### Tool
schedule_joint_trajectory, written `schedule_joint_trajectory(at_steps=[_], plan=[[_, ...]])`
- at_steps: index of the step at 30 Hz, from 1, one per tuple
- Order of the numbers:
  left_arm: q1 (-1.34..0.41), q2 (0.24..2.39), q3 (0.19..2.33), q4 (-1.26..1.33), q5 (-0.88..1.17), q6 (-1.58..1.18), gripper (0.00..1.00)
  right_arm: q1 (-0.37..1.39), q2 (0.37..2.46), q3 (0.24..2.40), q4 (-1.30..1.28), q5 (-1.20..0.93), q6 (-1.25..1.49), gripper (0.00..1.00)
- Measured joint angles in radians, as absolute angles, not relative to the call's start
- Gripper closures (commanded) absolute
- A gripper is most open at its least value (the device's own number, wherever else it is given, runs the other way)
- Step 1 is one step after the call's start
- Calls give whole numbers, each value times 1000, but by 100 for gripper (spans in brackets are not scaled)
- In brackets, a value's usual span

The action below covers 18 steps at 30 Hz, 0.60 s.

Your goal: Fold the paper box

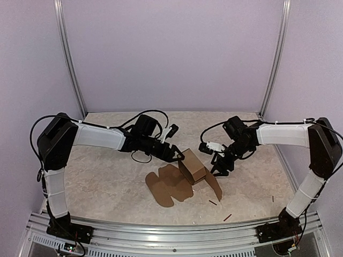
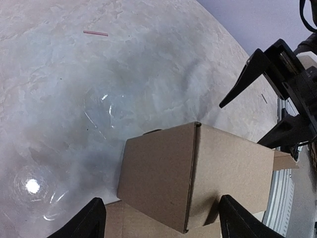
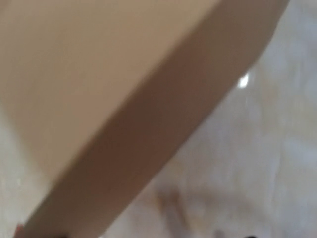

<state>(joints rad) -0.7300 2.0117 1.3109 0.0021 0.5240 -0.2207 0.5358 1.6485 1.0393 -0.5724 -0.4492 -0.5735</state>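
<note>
The paper box [image 1: 192, 166] is brown cardboard, partly raised into a small upright block at the table's middle. Its unfolded flaps [image 1: 167, 188] lie flat in front and to the left of it. One flap [image 1: 214, 184] slopes down to the right. My left gripper [image 1: 181, 157] is at the box's left end. In the left wrist view it is open [image 2: 163, 223], with the box [image 2: 198, 178] between its fingers [image 2: 91, 220]. My right gripper [image 1: 220, 171] is open just right of the box, its fingers spread [image 2: 240, 124]. The right wrist view shows blurred cardboard [image 3: 99, 89] very close and the tabletop beside it.
Thin dark sticks lie on the marble tabletop at the front right [image 1: 213, 202] [image 1: 227, 217] [image 1: 272, 198]. A pink stick [image 2: 95, 33] shows in the left wrist view. A metal rail [image 1: 171, 230] runs along the near edge. Purple walls enclose the table.
</note>
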Motion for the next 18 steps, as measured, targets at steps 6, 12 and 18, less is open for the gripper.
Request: schedule_joint_trajectory(at_steps=[6,12,18], plan=[[-731,1946,1196,69,518,-256,23,575,1722,1111,-575,-470,-557,27],[-750,1776,1021,116,467,-219,19,576,1694,1110,-603,-464,-557,25],[-761,1660,993,125,409,-189,26,558,1594,1071,-622,-443,-564,25]])
